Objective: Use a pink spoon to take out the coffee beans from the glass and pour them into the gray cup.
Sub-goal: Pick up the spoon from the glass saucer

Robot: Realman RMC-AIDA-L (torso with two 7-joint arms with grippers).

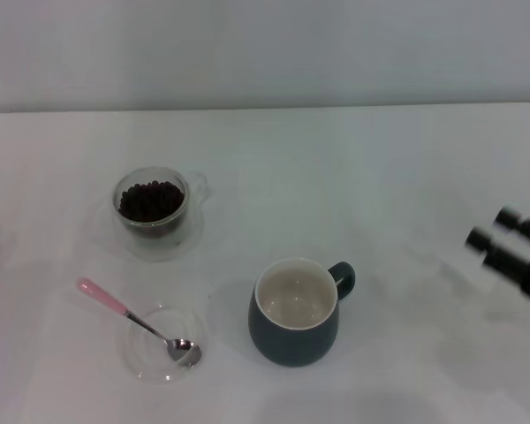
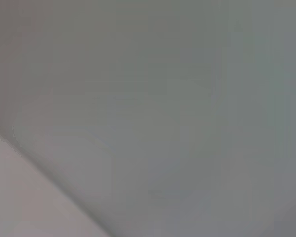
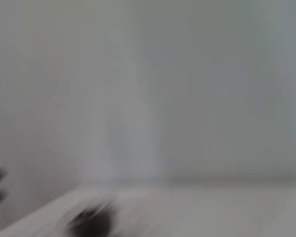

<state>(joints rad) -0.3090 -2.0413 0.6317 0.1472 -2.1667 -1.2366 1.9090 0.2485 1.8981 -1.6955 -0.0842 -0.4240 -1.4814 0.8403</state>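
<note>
White table (image 1: 397, 177) filled the view. At ten o'clock stood the glass (image 1: 152, 208) of coffee beans (image 1: 149, 200). At seven o'clock the pink spoon (image 1: 137, 320) lay in a clear dish (image 1: 162, 345). At six o'clock sat the gray cup (image 1: 295, 311). At three o'clock hung the right gripper (image 1: 500, 236), jaws apart, holding nothing.

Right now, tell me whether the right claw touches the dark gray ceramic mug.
Apart. The head view shows bare white table between the right claw and the dark gray ceramic mug.
</note>
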